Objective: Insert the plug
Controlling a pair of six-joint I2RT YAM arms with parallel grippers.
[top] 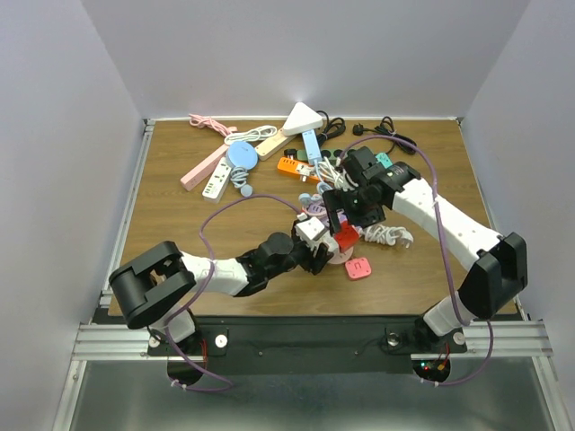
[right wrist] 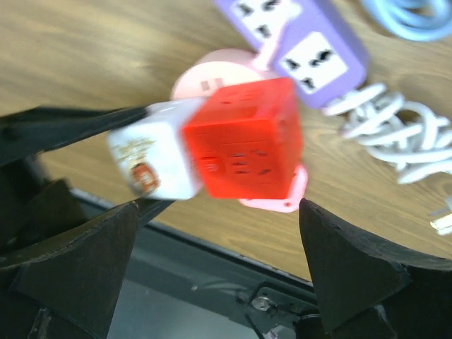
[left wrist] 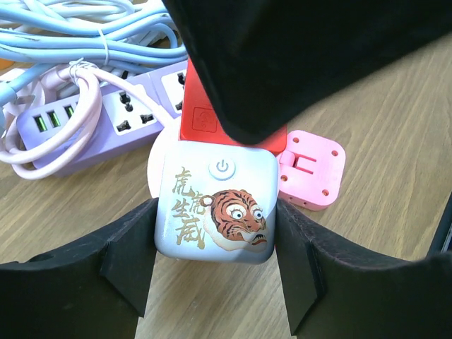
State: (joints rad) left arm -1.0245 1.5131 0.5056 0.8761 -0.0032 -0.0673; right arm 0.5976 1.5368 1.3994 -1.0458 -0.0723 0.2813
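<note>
The plug is a white cube with a tiger picture, and its far end is pressed against one face of a red cube socket. My left gripper is shut on the white cube's two sides. In the top view the pair, white cube and red cube, sits just above the table at mid-front. My right gripper stands wide open short of the red cube without touching it. Seen from above, the right gripper hovers over the red cube.
A pink square adapter lies beside the red cube, next to a pale pink round disc. A purple power strip with coiled white cable lies close behind. More strips and cords crowd the far table.
</note>
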